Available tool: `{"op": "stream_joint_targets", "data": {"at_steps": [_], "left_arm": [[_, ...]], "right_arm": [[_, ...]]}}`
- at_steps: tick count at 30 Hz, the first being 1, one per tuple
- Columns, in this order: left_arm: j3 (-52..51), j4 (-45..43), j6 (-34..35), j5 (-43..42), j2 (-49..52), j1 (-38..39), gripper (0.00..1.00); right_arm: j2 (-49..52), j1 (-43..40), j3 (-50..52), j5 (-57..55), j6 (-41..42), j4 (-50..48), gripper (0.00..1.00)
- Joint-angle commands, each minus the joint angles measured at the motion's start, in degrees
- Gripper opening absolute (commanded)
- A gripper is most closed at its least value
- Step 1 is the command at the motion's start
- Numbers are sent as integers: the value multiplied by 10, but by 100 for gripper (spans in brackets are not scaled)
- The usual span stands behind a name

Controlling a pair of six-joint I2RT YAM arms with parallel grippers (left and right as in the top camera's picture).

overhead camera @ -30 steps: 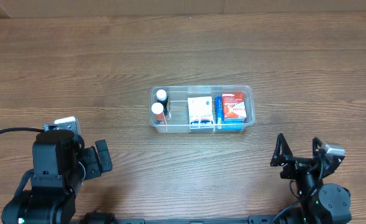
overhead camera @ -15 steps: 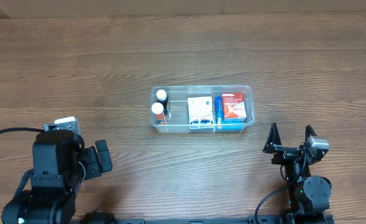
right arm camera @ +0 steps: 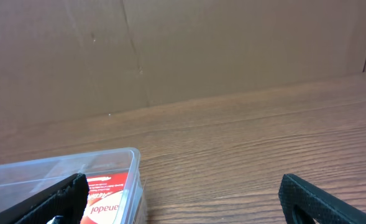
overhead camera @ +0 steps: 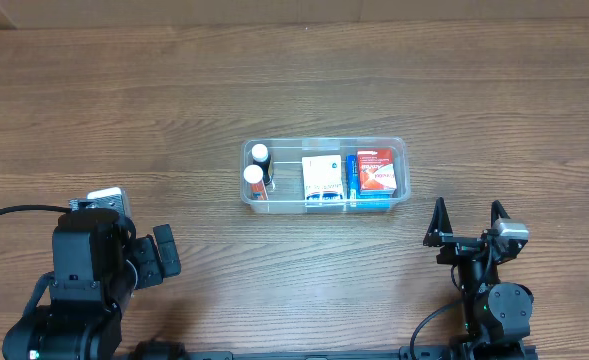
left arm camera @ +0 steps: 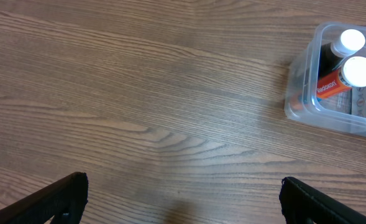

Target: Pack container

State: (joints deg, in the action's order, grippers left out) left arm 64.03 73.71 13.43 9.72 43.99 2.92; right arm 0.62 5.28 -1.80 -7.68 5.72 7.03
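The clear plastic container point(overhead camera: 405, 150) sits at the table's middle. It holds two white-capped bottles point(overhead camera: 255, 173), a white box point(overhead camera: 322, 177), a blue item point(overhead camera: 352, 178) and a red box point(overhead camera: 376, 170). My left gripper point(overhead camera: 164, 251) is open and empty at the front left, well short of the container; its wrist view shows the container's corner point(left arm camera: 297, 93) and the bottles point(left arm camera: 349, 56). My right gripper point(overhead camera: 466, 225) is open and empty at the front right, just in front of the container's right end point(right arm camera: 133, 163), with the red box point(right arm camera: 105, 196) by its left finger.
A brown cardboard wall point(right arm camera: 183, 50) stands behind the wooden table point(overhead camera: 124, 110). The left arm's black cable point(overhead camera: 14, 213) runs along the front left.
The right arm moved slightly forward and down, turning a little, between one second and half a second ago. Since then nothing has moved. The left arm stayed still.
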Motion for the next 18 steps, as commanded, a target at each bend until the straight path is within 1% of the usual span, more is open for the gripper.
{"op": "stream_joint_targets", "data": {"at_steps": [1,8,10,11,13,15,18], "left_arm": [[0,-2,10,8,-2,1,100],[-1,7,10,1,-8,1,100],[-32,-23,9,2,-41,1,100],[-61,-50,7,1,-65,1,100],[-162,-142,7,-7,-143,1,100],[-265,-242,-22,-27,-222,1,100],[-388,-360,-57,-33,-315,1,100]], "right_arm": [[-4,0,2,4,-4,-5,100],[-4,0,2,4,-4,-5,100],[-5,0,2,4,-4,-5,100],[-4,0,2,4,-4,-5,100],[-4,0,2,4,-4,-5,100],[-4,0,2,4,-4,-5,100],[-5,0,2,4,-4,-5,100]]}}
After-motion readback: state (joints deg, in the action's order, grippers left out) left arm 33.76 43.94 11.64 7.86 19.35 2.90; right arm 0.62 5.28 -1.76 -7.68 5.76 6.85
